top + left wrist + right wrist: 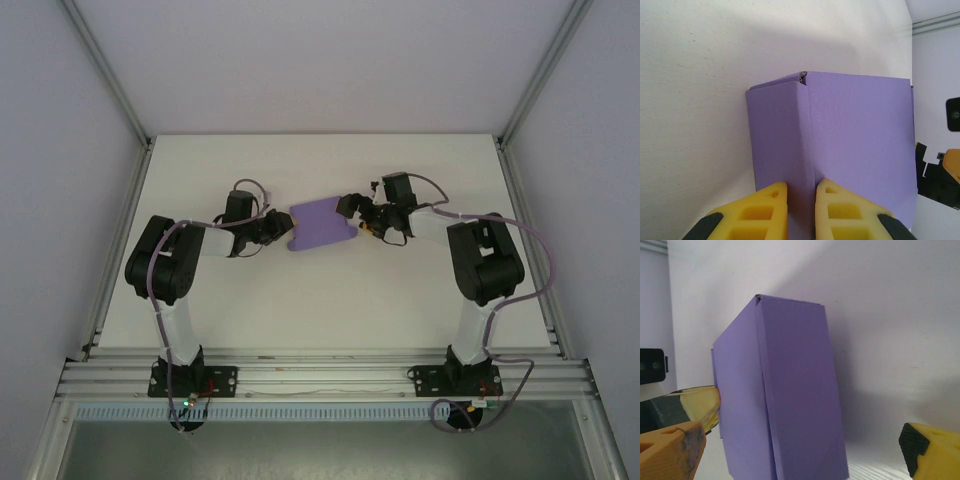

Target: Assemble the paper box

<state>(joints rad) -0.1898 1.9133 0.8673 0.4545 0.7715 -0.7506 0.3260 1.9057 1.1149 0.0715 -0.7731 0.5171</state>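
Left wrist view: the left pincer (801, 212) is drawn in to a narrow gap. Its 2 yellow pads (771, 212) sit astride a folded corner crease of the paper box (860, 145). Purple card fills the gap, so this reads as a pinch on that crease. Judged purpose: to anchor this end of the box while the other arm works. Further up, the crease ends at a top corner where the seam gapes slightly, so closure looks incomplete.

Right wrist view: the right pincer (800, 455) is spread fully wide and holds nothing. The box stands between its fingers, close to 1 finger and well apart from the other. Judged purpose: positioned to press or close on the opposite end.

Top external view: the box lies about mid-worktop (320, 300), bracketed by both pincers, 1 at each end. It is well apart from all 4 worktop edges. Bare surface lies on the near and far sides, so both arms have room to withdraw or swing.
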